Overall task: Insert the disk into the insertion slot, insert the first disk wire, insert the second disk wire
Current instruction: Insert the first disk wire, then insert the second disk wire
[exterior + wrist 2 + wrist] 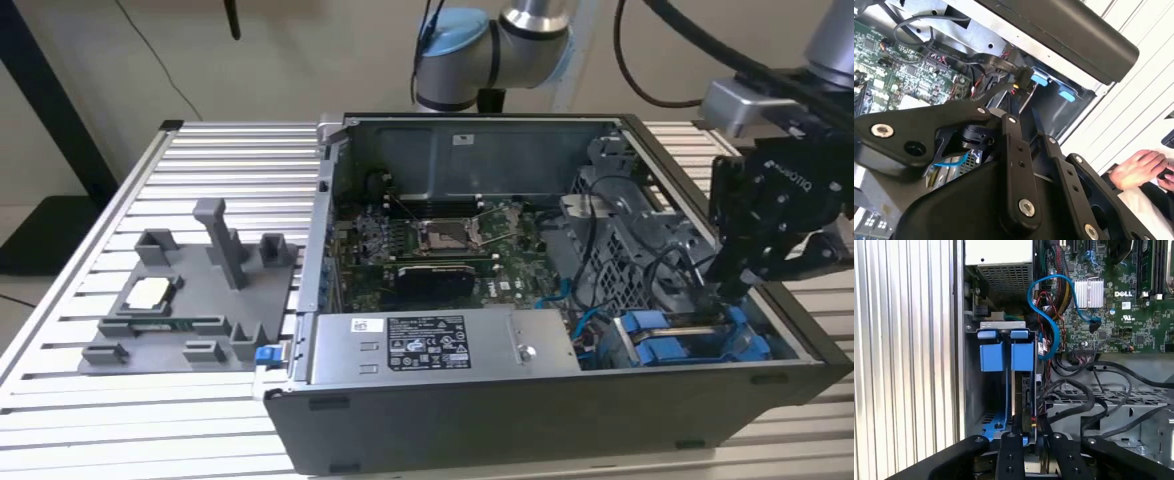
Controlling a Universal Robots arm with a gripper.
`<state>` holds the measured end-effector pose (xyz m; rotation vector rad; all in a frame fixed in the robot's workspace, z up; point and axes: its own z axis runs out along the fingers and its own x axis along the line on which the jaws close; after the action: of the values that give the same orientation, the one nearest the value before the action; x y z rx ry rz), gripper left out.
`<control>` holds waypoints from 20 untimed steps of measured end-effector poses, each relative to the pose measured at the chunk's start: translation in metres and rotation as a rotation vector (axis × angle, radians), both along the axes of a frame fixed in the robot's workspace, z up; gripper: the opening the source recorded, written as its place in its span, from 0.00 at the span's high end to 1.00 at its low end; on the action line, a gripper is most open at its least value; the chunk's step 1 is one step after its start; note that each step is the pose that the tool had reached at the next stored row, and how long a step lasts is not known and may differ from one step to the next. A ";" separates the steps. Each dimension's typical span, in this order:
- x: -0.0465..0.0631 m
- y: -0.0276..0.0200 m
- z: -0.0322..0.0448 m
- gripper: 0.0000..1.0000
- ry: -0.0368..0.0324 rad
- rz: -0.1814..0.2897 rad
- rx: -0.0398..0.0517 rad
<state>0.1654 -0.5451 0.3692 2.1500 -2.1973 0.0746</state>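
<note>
Blue plastic frames the disk (pixel 674 338) in the exterior view. It sits in its slot at the corner of the open computer case (pixel 534 425) on the slatted table (pixel 240 160), and the pincer (pixel 731 288) reaches down just above it. In the second wrist view you see the pincer (pixel 1021 84) partly open beside a black wire plug (pixel 1025 75), near the disk's blue tabs. In the first wrist view the disk (pixel 1004 356) stands in the slot, with the pincer (pixel 1030 424) just beside it.

Printed sticker (pixel 427 342) on power-supply box (pixel 541 328)
</note>
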 end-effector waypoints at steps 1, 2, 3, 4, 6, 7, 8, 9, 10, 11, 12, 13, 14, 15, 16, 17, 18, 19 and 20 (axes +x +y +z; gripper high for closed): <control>0.000 0.0000 0.0037 0.73 0.0000 0.000 0.0000; 0.000 0.0000 0.0071 0.73 0.0000 0.000 0.0001; 0.000 0.0000 0.0107 0.73 0.0000 0.000 0.0000; 0.000 0.0000 0.0139 0.73 0.0000 0.000 -0.0001; 0.000 0.0000 0.0211 0.73 0.0000 0.000 0.0001; 0.000 0.0000 0.0246 0.73 0.0000 0.000 -0.0001; 0.000 0.0000 0.0280 0.73 0.0000 0.000 0.0000; 0.000 0.0001 0.0307 0.73 0.0000 0.000 0.0000; 0.000 0.0000 0.0320 0.73 0.0000 0.000 0.0001; 0.000 0.0000 0.0323 0.73 0.0000 0.000 0.0003; 0.000 0.0000 0.0325 0.73 0.0000 0.000 0.0004; 0.000 0.0001 0.0331 0.73 0.0000 0.000 0.0001; 0.000 0.0002 0.0341 0.73 0.0000 0.000 -0.0002; 0.000 0.0002 0.0355 0.73 0.0000 0.000 -0.0001; 0.000 0.0002 0.0368 0.73 0.0000 0.000 0.0000; 0.000 0.0002 0.0371 0.73 0.0000 0.000 0.0002; 0.000 0.0002 0.0371 0.73 0.0000 0.000 0.0003; 0.000 0.0002 0.0371 0.73 0.0000 0.000 0.0004; 0.000 0.0002 0.0371 0.73 0.0000 0.000 0.0003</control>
<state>0.1653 -0.5449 0.4063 2.1502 -2.1975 0.0742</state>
